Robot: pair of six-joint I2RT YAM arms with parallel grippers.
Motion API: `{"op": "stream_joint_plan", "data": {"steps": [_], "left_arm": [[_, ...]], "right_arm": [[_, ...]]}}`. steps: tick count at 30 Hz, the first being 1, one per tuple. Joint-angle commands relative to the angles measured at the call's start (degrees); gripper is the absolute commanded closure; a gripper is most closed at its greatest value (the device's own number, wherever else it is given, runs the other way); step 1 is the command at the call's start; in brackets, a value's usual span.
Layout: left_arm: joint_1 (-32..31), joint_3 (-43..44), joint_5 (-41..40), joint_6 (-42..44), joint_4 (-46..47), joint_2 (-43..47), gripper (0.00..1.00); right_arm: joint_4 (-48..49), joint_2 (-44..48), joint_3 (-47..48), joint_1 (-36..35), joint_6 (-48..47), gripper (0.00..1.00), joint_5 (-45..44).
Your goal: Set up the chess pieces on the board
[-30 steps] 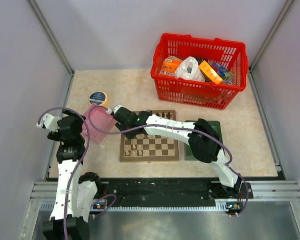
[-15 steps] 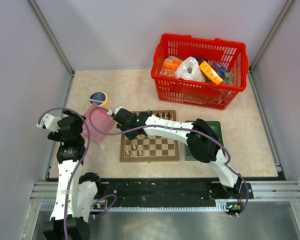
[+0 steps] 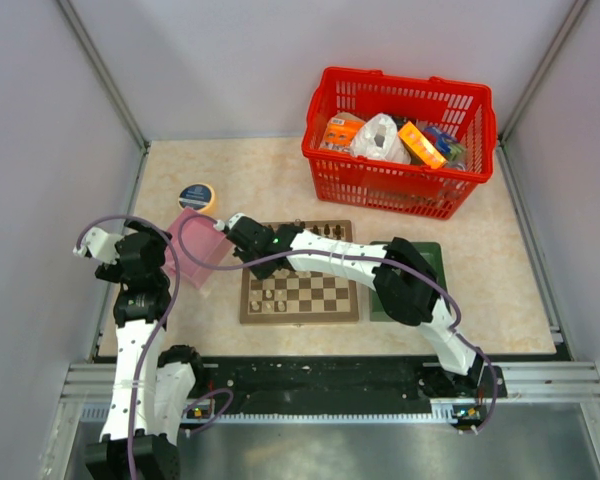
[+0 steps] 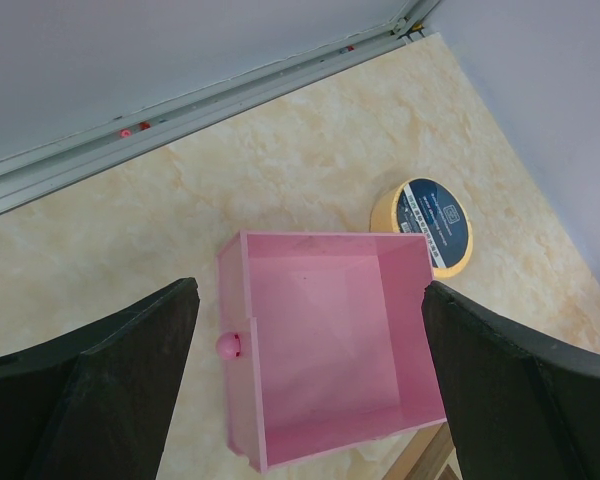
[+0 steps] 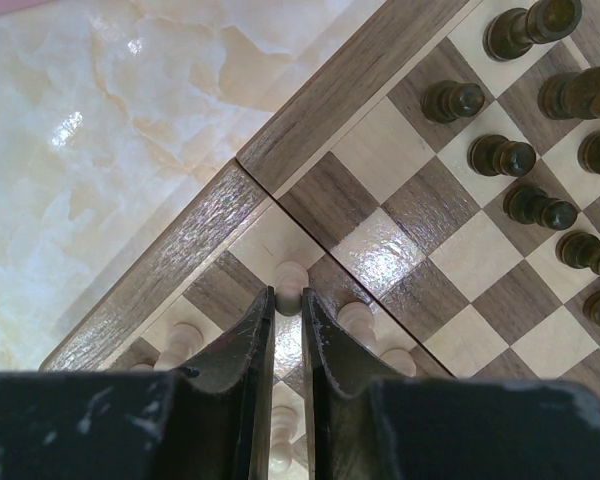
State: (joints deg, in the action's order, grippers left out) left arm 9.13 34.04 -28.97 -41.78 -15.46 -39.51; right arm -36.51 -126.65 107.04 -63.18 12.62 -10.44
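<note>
The board (image 3: 300,316) lies in the middle of the table, and I also see the board (image 5: 180,235) in the right wrist view. Dark chess pieces (image 5: 500,155) stand in rows at its far side. Cream chess pieces (image 5: 355,318) stand near its left edge. My right gripper (image 5: 289,298) is low over that edge, shut on a cream pawn (image 5: 291,278) whose head shows between the fingertips. In the top view the right gripper (image 3: 246,252) reaches across the board. My left gripper (image 4: 310,300) hangs open above an empty pink box (image 4: 325,340), holding nothing.
A yellow tape roll (image 4: 432,222) lies just beyond the pink box (image 3: 195,245). A red basket (image 3: 400,140) full of packets stands at the back right. A green tray (image 3: 435,262) sits to the right of the board, partly under the right arm.
The right gripper's jaws have closed on the cream pawn at the board's left edge. Neither arm has otherwise moved noticeably.
</note>
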Motion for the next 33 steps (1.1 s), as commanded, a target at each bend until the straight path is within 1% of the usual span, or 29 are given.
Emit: {"op": "stream_joint_plan", "data": {"steps": [1,9,12,17,23,29,33], "left_arm": [[0.5,0.1,-0.6,0.9,1.5,0.7,0.01],[0.5,0.8,-2.8,2.4,1.0,1.2,0.01],[0.5,1.5,-3.5,2.8,0.4,1.0,0.01],[0.5,2.6,-4.6,3.6,-0.4,1.1,0.01],[0.5,2.2,-3.0,2.3,0.0,0.8,0.01],[0.5,1.8,-1.1,1.4,0.4,0.5,0.01],[0.5,1.4,-2.0,1.7,0.2,0.7,0.01]], "right_arm": [[0.4,1.6,2.0,0.4,0.3,0.89,0.8],[-1.1,7.8,1.9,0.4,1.0,0.89,0.1],[-1.2,11.5,0.1,0.4,1.5,0.89,-1.1],[0.6,17.8,-5.2,0.4,3.2,0.89,-1.4],[3.2,24.9,-13.5,0.4,4.6,0.89,-2.6],[4.7,28.7,-20.9,0.6,6.0,0.89,-3.3],[5.6,29.4,-24.0,0.4,7.2,0.89,-2.8]]}}
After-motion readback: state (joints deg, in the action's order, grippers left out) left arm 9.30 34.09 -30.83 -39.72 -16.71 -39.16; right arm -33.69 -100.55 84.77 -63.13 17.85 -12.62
